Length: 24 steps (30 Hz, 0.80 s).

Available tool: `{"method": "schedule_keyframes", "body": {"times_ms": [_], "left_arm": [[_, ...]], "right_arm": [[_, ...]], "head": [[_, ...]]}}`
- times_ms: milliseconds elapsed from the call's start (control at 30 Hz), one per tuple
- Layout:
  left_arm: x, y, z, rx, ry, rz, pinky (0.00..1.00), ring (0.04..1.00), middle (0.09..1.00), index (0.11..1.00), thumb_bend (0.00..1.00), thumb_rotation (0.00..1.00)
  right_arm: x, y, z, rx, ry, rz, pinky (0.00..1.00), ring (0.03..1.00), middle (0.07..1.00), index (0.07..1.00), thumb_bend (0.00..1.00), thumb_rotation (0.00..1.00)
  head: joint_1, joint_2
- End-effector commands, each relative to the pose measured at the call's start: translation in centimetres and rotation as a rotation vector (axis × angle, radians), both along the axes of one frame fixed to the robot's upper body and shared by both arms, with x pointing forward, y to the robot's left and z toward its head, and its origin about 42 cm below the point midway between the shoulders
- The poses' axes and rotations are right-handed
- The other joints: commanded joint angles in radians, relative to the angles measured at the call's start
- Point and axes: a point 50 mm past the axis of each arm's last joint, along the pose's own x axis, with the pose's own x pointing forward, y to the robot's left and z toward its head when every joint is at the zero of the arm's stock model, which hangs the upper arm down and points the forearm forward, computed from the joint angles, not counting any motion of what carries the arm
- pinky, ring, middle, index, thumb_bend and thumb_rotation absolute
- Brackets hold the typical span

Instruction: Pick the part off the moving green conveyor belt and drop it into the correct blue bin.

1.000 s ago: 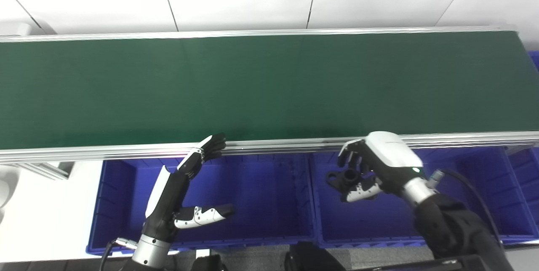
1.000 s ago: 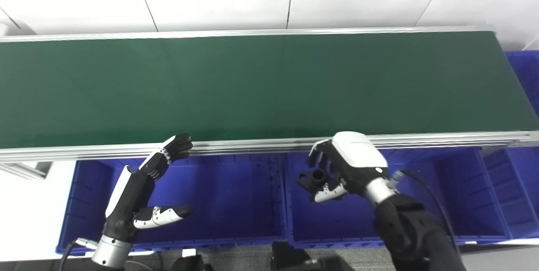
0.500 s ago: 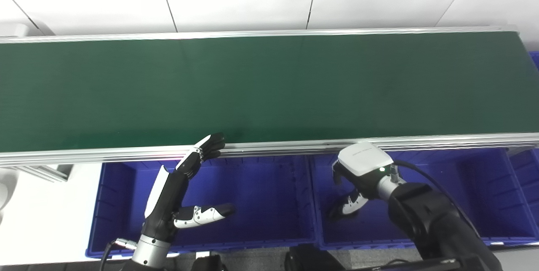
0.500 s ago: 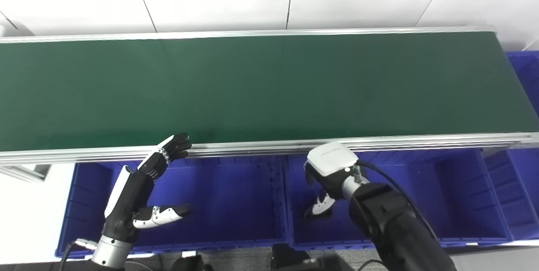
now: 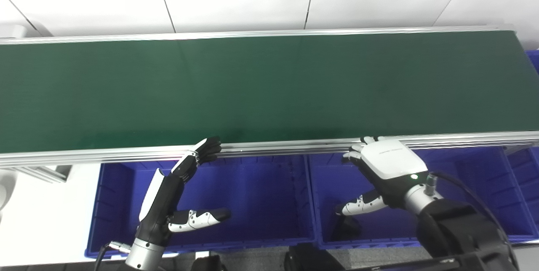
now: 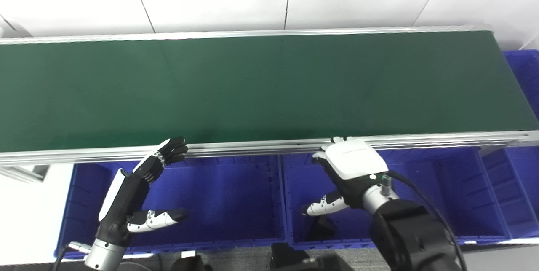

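White wall panels are seen behind the green conveyor belt (image 5: 269,87), which runs across the whole left eye view with nothing lying on it. Below its aluminium rail, a left blue bin (image 5: 252,229) and a right blue bin (image 5: 476,216) are set side by side. The left robot hand (image 5: 177,199) is held over the left bin, fingers close together and thumb stretched sideways, nothing gripped, its fingertips (image 5: 210,146) near the rail. The right robot hand (image 5: 385,170) is held over the right bin with fingers extended toward the rail and thumb apart, nothing clasped. A dark part (image 5: 346,228) is seen lying on the floor of the right bin, below that thumb and clear of it.

From the right eye view, the same layout is shown slightly shifted. The part (image 6: 321,228) is seen as a dark shape at the near left of the right bin. Another blue bin (image 6: 524,73) is visible past the belt's right end.
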Motion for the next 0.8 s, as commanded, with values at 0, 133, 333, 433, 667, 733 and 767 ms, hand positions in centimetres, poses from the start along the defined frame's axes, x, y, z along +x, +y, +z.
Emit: {"method": "schedule_keyframes", "body": {"times_ms": [0,133,333,433,667,733,767], "left_arm": [[0.0,0.4,1.0,-0.014,-0.045,-0.004,0.80,0.846,0.870,0.870,0.66,0.49],[0.2,0.4,1.5,-0.008,-0.044,-0.016,0.81,0.856,0.878,0.878,0.67,0.50],[0.2,-0.2,2.0,0.011,-0.008,-0.021,0.87,0.899,0.917,0.915,0.71,0.54],[0.1,-0.9,2.1,-0.007,-0.013,-0.022,0.88,0.917,0.937,0.932,0.71,0.53],[-0.3,-1.6,2.3,-0.018,-0.011,-0.014,0.89,0.939,0.969,0.965,0.72,0.54],[-0.4,-1.6,2.2,-0.016,-0.018,-0.003,0.89,0.937,0.969,0.968,0.73,0.54],[-0.5,-1.6,2.1,-0.015,-0.022,0.000,0.89,0.937,0.968,0.968,0.73,0.55]], "right_arm": [[-0.9,0.1,0.9,0.141,-0.097,-0.015,0.97,0.935,0.878,0.804,0.77,0.43],[-1.9,0.2,-1.0,0.637,-0.180,-0.110,0.78,0.876,0.864,0.808,0.76,0.25],[-3.1,0.0,-4.8,1.059,-0.239,-0.218,0.83,0.904,0.938,0.919,0.80,0.31],[-3.0,-0.6,-5.4,1.191,-0.254,-0.265,0.86,0.902,0.938,0.933,0.81,0.37],[-3.1,-1.3,-5.6,1.323,-0.271,-0.281,0.88,0.905,0.942,0.960,0.84,0.44],[-3.2,-1.3,-5.8,1.328,-0.275,-0.278,0.87,0.903,0.939,0.958,0.84,0.46],[-3.3,-1.2,-5.9,1.330,-0.275,-0.277,0.88,0.903,0.938,0.957,0.85,0.47]], "head": [[0.001,0.002],[0.016,0.021],[0.146,0.036],[0.207,0.035],[0.244,0.044],[0.237,0.034],[0.229,0.023]]}}
